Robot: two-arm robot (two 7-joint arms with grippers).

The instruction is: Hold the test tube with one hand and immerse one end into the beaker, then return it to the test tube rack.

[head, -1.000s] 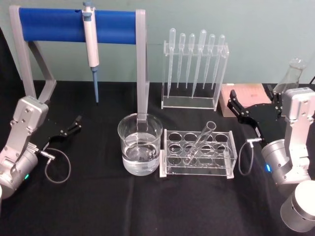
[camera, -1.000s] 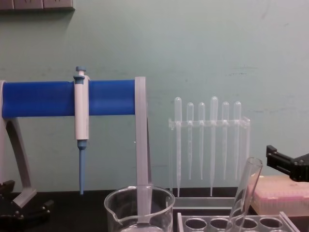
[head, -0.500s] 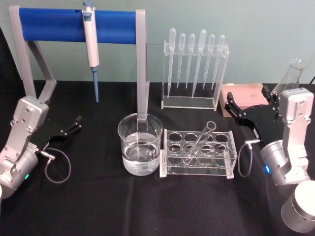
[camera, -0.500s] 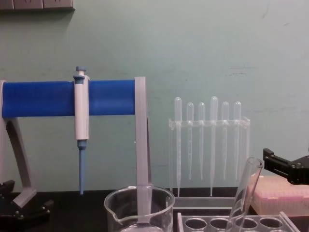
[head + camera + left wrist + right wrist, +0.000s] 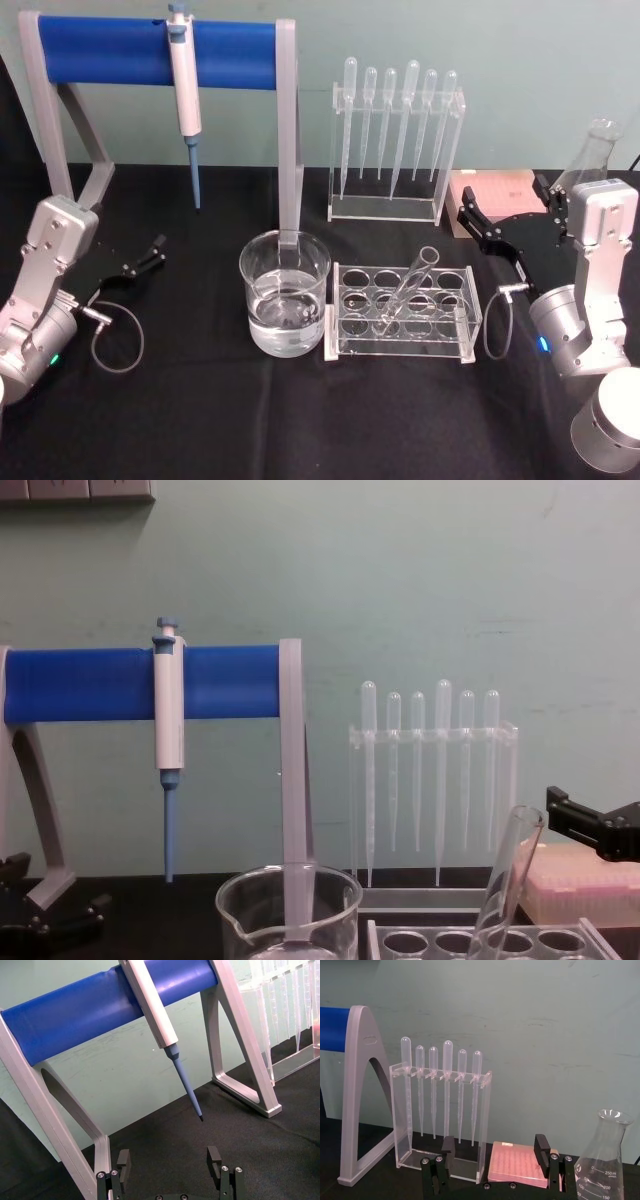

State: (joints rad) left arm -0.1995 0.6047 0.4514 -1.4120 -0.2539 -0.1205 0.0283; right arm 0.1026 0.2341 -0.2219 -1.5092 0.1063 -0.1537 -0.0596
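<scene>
The test tube [image 5: 409, 288] is leaning tilted in the clear rack [image 5: 402, 312], its open rim up, with nothing gripping it. Just left of the rack, the beaker [image 5: 285, 293] is sitting on the black table [image 5: 200, 420], partly filled with clear liquid. The right gripper [image 5: 506, 222] is hovering spread apart and unloaded near the pink box [image 5: 495, 198]. The left gripper [image 5: 148, 256] is resting spread apart, holding nothing, beside the blue stand [image 5: 150, 50].

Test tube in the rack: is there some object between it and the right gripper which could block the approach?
Nothing visible stands in the way. The test tube leans in the rack, its open rim free above. The right gripper, fingers open, hovers behind and to the rack's right, with bare black table between them.
</scene>
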